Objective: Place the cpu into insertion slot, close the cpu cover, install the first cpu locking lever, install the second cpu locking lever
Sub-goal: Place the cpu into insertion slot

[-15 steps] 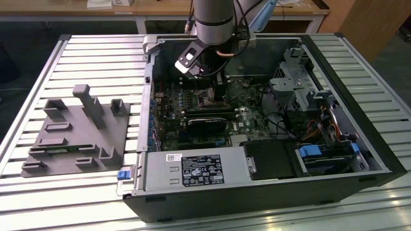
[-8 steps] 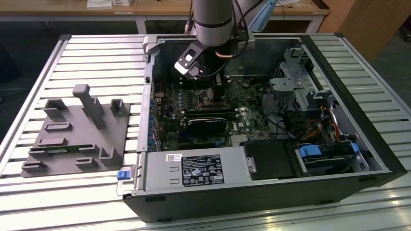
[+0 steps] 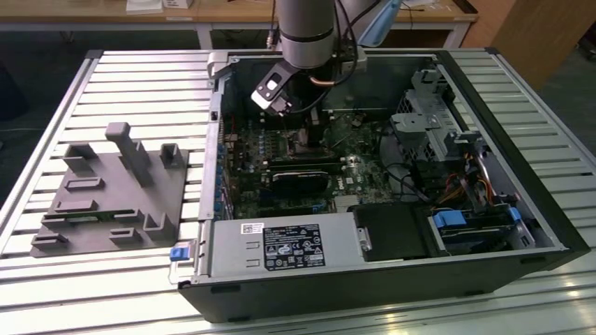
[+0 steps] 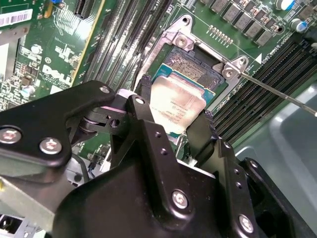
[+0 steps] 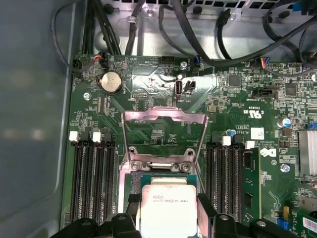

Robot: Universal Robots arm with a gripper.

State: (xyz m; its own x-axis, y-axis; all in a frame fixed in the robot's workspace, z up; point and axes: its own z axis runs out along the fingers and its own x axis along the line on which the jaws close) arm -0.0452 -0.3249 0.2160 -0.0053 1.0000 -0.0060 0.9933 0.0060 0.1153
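Grey print on the cpu between the jaws is too faint to read; a white logo stands on the green board beside them.

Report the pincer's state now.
Pincer: closed on the chip, held over the open socket.

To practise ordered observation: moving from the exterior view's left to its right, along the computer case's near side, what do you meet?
Grey moulded holder → blue latch → silver power supply box → black shroud → blue drive caddy.
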